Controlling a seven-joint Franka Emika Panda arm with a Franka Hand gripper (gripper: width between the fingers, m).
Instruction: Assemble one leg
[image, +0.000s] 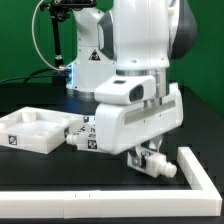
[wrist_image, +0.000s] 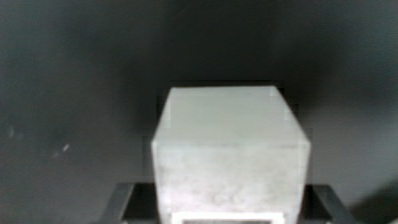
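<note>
Gripper (image: 147, 160) clamps the white leg (image: 166, 167) above the black table (image: 60, 172); a black-and-white tag (image: 12, 142) marks the panel (image: 40, 143).

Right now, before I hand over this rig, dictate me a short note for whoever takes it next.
Pincer: shut on a leg, low over the black table, toward the exterior view's right.
Square panel: on the table at the exterior view's left, no leg fitted that I can see.
Second tagged leg: lying beside the panel.
Done: one leg grasped.
Left: carry it to the panel and fit it in.
</note>
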